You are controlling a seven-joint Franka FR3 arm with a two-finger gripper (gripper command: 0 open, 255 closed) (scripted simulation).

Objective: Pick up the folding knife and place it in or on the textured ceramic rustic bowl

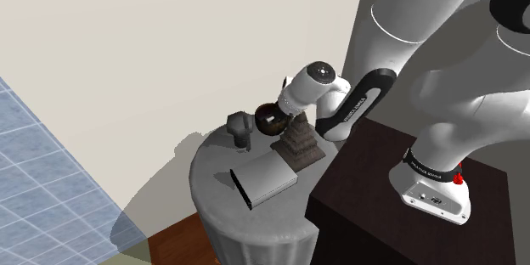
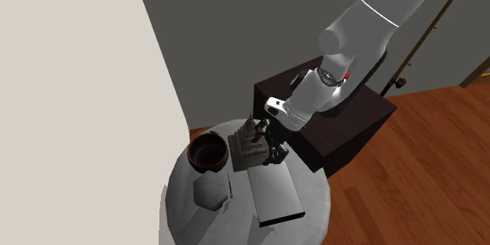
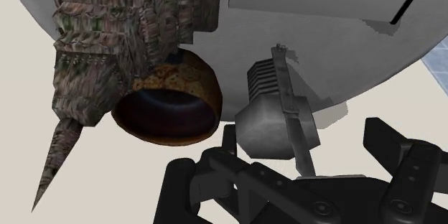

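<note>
The hand (image 2: 276,155) hangs low over the round grey tabletop (image 2: 318,200), at the side nearest the dark stand (image 2: 349,124). In the wrist view its 2 black fingers (image 3: 402,169) stand apart with nothing clasped between them, so the hand (image 3: 307,159) is open and empty.

The folding knife (image 1: 240,127) is drawn plain grey: a thin bar lying along a separate blocky ribbed object. It lies by the tabletop's edge on the side toward the cream wall (image 1: 170,42), well apart from the hand. In the wrist view the knife (image 3: 276,109) lies ahead of the fingers, with the ribbed object between it and the bowl (image 3: 169,100).

The bowl (image 2: 209,154) is dark brown with a speckled outer wall and a dark hollow. It stands upright at the tabletop's edge close to the wall, between the knife (image 2: 210,189) and a stepped, pagoda-shaped model (image 2: 247,144).

That model (image 1: 297,141) has a mottled brown surface and a pointed top. It stands near the middle of the tabletop, between the bowl (image 1: 270,119) and the hand.

A flat grey box (image 2: 274,194) lies on the half of the tabletop away from the wall, one end just below the hand. The white arm (image 2: 369,16) reaches in from above the stand. A wooden floor (image 2: 440,173) shows beyond it.
</note>
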